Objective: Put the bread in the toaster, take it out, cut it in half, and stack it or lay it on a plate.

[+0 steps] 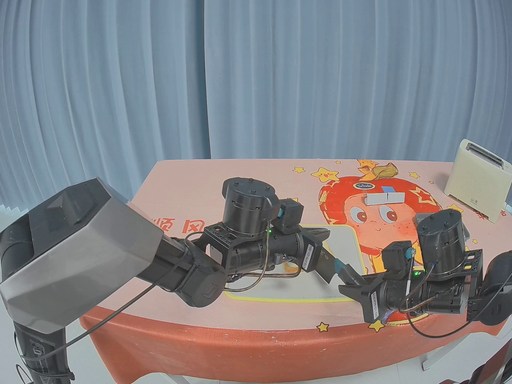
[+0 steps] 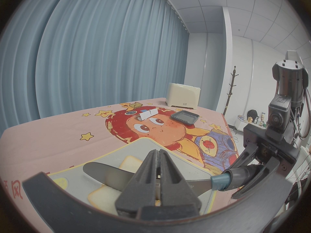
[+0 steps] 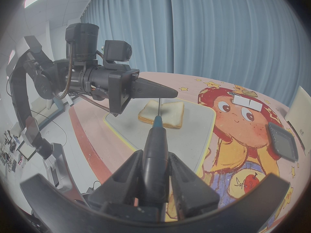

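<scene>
right gripper [image 3: 155, 153] clamped on knife [image 2: 107, 176], blade across bread [image 3: 171, 112]; left gripper [image 2: 158, 156] jaws together just over blade; risk: clash, or bread skidding on board [image 3: 191, 136]

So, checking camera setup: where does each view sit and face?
Head view: on the head, looking forward and down at the table; left gripper and right gripper show.
Left wrist view: on the left wrist, facing the toaster; its shut left gripper shows.
Right wrist view: on the right wrist, facing the bread; its right gripper holds the knife.
Wrist views share knife and bread.
</scene>
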Controlling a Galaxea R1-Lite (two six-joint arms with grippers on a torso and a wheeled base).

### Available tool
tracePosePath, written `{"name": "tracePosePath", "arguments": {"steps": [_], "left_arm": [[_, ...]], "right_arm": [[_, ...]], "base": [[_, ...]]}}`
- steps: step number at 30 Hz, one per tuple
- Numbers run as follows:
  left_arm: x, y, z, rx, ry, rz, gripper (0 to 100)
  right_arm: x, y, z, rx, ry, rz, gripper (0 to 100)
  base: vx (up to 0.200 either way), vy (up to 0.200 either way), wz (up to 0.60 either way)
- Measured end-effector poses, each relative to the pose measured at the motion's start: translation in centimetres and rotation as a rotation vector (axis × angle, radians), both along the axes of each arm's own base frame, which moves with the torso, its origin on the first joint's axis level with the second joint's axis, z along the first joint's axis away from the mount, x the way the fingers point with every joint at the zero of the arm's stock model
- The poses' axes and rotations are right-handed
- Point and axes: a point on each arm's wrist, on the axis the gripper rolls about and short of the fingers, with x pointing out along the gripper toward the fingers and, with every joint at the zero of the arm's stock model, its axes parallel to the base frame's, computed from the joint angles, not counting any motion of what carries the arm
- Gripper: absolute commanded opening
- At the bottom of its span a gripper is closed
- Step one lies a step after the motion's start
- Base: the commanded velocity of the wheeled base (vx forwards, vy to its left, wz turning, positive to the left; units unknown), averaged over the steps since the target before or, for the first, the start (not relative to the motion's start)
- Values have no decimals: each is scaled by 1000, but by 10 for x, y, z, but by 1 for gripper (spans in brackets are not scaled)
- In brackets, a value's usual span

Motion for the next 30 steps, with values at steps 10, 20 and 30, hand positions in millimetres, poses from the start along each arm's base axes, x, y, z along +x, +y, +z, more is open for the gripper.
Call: {"name": "tracePosePath", "arguments": {"steps": [10,20,30], "left_arm": [[1,0,-5,8,11,3,0],[1,0,-5,12,16,3,0],[0,1,-10,21,24,12,0]], "right_arm": [[1,1,1,-1,-12,-11,0],[0,1,-3,-14,-1,-9,0],[2,2,1,-8,-22,-21,0]], "base": [[0,0,0],[0,0,0],[0,0,0]]}}
